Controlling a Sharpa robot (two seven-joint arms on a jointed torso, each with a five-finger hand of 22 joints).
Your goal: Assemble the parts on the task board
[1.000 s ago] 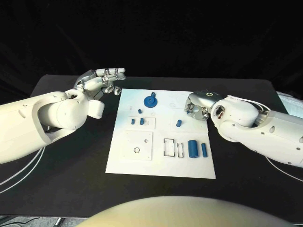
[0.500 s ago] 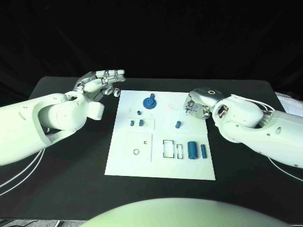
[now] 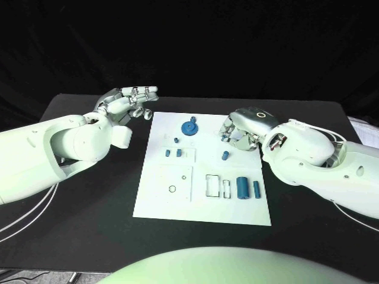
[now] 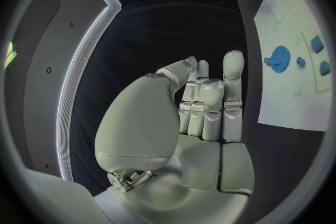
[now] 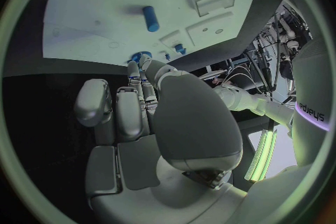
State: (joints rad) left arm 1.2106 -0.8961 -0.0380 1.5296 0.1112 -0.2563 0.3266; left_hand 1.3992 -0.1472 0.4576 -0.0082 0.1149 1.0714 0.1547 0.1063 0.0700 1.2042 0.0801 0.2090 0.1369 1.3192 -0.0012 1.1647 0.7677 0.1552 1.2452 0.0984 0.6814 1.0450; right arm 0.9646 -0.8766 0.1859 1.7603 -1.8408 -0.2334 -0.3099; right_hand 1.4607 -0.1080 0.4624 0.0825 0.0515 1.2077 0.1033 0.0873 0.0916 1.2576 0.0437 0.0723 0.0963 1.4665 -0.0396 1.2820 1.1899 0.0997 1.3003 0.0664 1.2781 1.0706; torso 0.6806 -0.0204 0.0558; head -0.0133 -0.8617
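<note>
The black tabletop [image 3: 87, 219] carries the white task board [image 3: 202, 204] at its middle, long axis running from 12 to 6 o'clock in the head view. The left hand [image 3: 125, 103] hangs over bare tabletop just off the board's 10 o'clock corner, fingers nearly straight and close together, holding nothing. The right hand [image 3: 245, 127] sits over the board's 2 o'clock edge with its fingers curled downward toward the surface; whether the fingertips pinch anything I cannot tell, though something blue shows at them in the right wrist view.

On the board, the blue gear [image 3: 189, 127] stands near 12 o'clock. Two small blue blocks [image 3: 173, 152] sit side by side at about 9 o'clock of the board's middle, with a tiny blue peg [image 3: 177, 140] just beyond them. A short blue cylinder [image 3: 224, 156] lies loose near the centre. Toward 5 o'clock a larger blue cylinder [image 3: 243, 188] and a slimmer blue bar [image 3: 257, 189] lie parallel, long axes along the board's length, just beside empty rectangular slots [image 3: 212, 185].

The short blue cylinder lies at roughly 7 o'clock from the right hand, near it, and well apart from the left hand. My judgement is that the right hand is the nearer one for picking it up.
</note>
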